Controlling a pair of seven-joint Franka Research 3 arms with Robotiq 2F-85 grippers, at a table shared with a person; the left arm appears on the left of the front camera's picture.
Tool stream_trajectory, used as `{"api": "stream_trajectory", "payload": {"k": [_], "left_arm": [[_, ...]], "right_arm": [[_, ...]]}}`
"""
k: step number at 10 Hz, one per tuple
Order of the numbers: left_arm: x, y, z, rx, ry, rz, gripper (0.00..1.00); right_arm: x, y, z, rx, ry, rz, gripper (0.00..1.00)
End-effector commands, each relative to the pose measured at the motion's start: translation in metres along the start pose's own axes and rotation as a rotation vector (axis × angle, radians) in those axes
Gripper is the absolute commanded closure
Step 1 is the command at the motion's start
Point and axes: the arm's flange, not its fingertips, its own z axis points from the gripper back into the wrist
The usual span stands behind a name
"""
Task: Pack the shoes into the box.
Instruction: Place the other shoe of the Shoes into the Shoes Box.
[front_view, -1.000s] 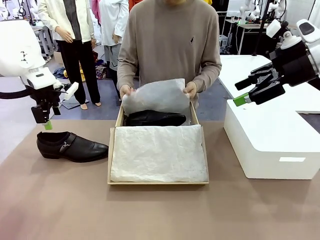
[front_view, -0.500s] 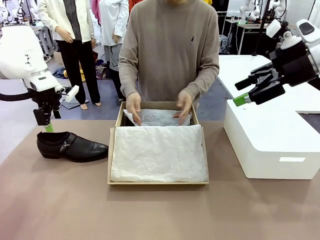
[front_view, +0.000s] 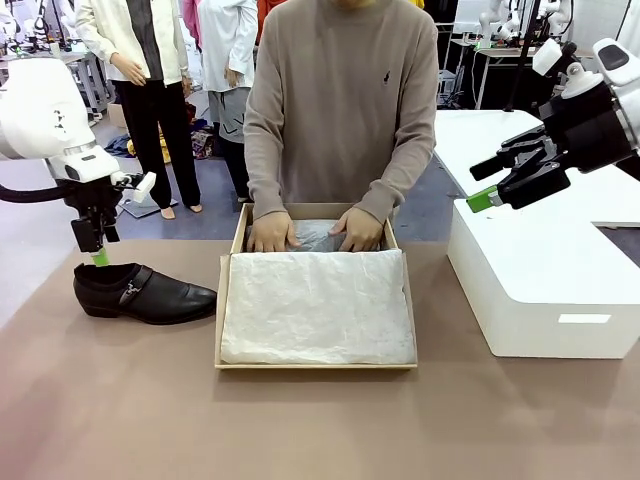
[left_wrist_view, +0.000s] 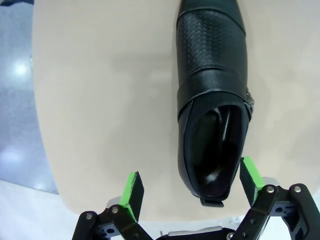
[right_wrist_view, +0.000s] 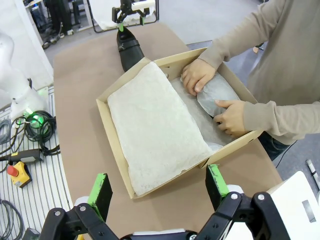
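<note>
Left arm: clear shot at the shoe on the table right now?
Probably yes: the left end effector hangs open just above the heel of the shoe, nothing between them; the person's hands are over in the box.

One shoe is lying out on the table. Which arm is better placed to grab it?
Left. The left gripper, open, hangs right over the heel end of the shoe. The right gripper is raised near the white block, across the box from it.
</note>
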Motion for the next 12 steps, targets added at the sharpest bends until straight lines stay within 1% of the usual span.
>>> {"api": "stream_trajectory", "payload": {"k": [1, 6, 12], "left_arm": [[-0.002, 0.008, -0.005, -0.025, -0.027, 0.015, 0.0], [-0.005, 0.022, -0.026, -0.037, -0.004, -0.025, 0.0], [-0.007, 0.027, -0.041, -0.053, 0.022, -0.038, 0.0]], "right_arm": [[0.0, -0.003, -0.003, 0.005, -0.034, 0.028, 0.0], [0.0, -0.003, -0.003, 0.005, -0.034, 0.028, 0.0], [0.0, -0.003, -0.003, 0.005, -0.034, 0.028, 0.0]]}}
